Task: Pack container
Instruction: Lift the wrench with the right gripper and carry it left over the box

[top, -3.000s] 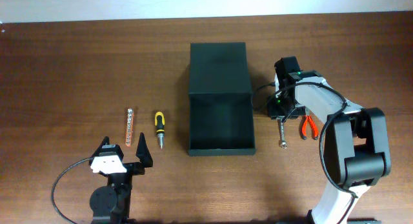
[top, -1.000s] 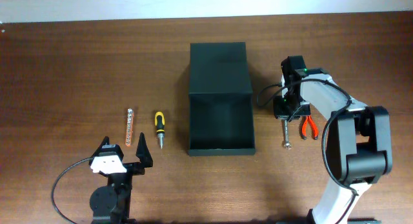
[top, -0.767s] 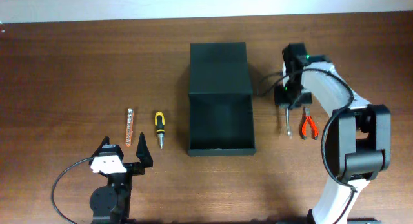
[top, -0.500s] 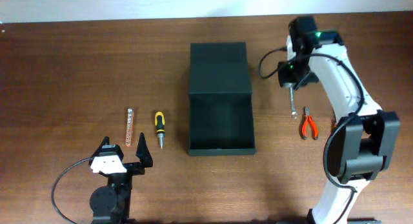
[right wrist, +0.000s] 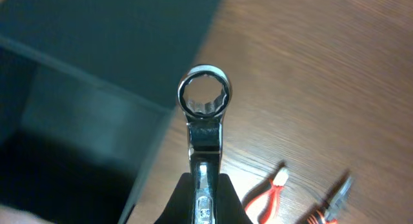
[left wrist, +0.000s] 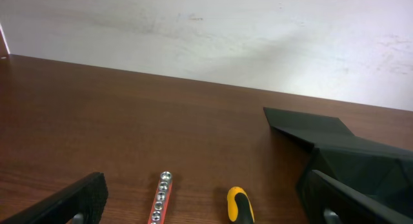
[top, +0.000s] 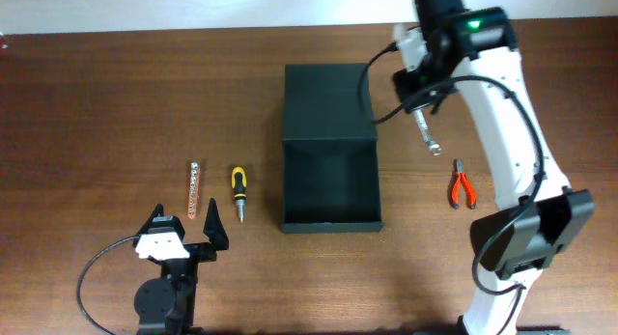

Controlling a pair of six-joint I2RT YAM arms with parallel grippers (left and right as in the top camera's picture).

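The container (top: 328,185) is a matte black box standing open at mid-table, its flat lid (top: 328,101) folded out behind it. My right gripper (top: 417,105) is raised beside the lid's right edge, shut on a silver wrench (top: 428,134). In the right wrist view the wrench (right wrist: 204,114) sticks out from the closed fingers (right wrist: 182,201), ring end forward, over the table just right of the container. My left gripper (top: 183,234) rests open at the front left with nothing between its fingers (left wrist: 71,201). The container (left wrist: 348,153) lies to its right.
Red-handled pliers (top: 462,188) lie on the table right of the container and show below the wrench in the right wrist view (right wrist: 268,192). A yellow-and-black screwdriver (top: 238,188) and a socket rail (top: 193,188) lie left of the container, just ahead of the left gripper.
The right arm has lifted the wrench from the table beside the pliers and carried it back and up, to beside the lid's right edge. The left arm has not moved.
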